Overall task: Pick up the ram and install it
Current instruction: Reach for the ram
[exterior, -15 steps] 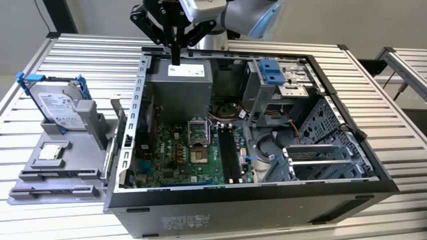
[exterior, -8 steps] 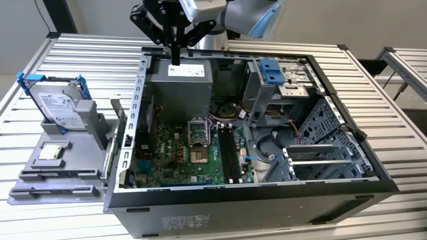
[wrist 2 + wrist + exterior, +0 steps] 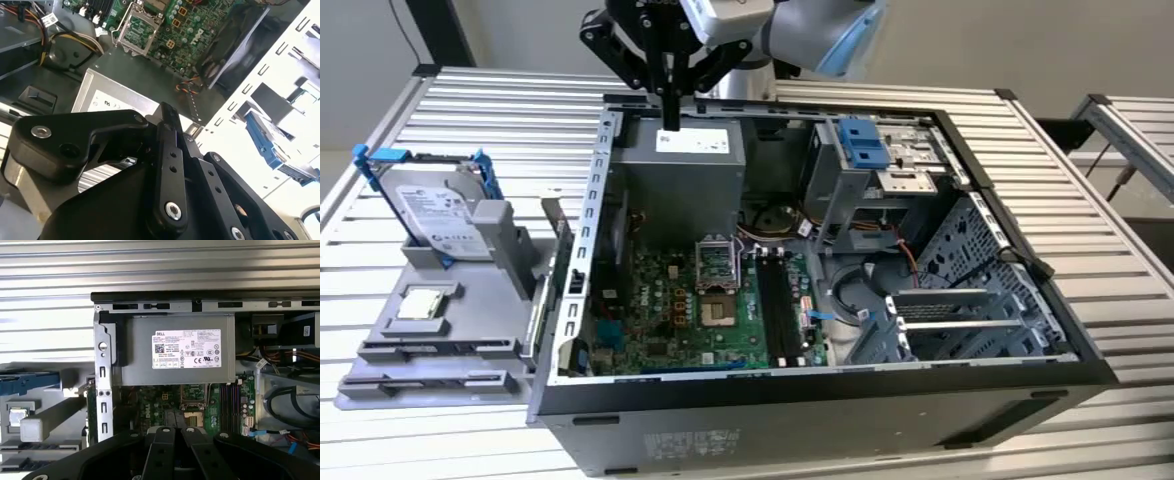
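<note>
Matt black claw, grey metal case

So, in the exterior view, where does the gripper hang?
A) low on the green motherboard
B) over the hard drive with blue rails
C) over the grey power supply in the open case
C: the gripper hangs above the power supply, whose labelled face also lies beyond it in both wrist views.

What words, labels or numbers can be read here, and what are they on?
Power supply white label: a logo and rows of fine print, too small to quote reliably.
Hard drive label: too small to read.
Sticker on the outer wall of the computer case: blurred, unreadable.
No text can be quoted with confidence.
</note>
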Robot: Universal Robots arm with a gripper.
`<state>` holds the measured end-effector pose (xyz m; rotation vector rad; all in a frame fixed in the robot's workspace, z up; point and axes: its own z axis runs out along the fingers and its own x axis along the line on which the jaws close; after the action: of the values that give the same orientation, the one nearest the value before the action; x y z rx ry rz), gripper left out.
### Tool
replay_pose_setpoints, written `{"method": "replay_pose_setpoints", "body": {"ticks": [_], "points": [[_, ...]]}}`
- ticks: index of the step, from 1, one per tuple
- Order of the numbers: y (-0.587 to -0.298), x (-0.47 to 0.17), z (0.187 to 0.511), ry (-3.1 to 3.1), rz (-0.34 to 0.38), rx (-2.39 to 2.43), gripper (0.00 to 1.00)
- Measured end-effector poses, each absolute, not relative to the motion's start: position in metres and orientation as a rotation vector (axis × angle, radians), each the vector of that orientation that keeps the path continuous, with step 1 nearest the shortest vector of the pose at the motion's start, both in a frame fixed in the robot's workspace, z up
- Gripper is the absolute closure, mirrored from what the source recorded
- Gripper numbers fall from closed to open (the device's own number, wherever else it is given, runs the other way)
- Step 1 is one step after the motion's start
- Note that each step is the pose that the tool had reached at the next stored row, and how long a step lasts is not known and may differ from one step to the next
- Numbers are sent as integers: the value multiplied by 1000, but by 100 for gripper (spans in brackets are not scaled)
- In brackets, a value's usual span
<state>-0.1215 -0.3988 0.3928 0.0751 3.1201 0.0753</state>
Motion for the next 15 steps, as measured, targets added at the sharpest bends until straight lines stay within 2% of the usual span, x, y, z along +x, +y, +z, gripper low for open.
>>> {"method": "replay_pose_setpoints", "body": {"ticks": [15], "points": [[-399, -156, 393, 3121, 76, 36, 100]]}}
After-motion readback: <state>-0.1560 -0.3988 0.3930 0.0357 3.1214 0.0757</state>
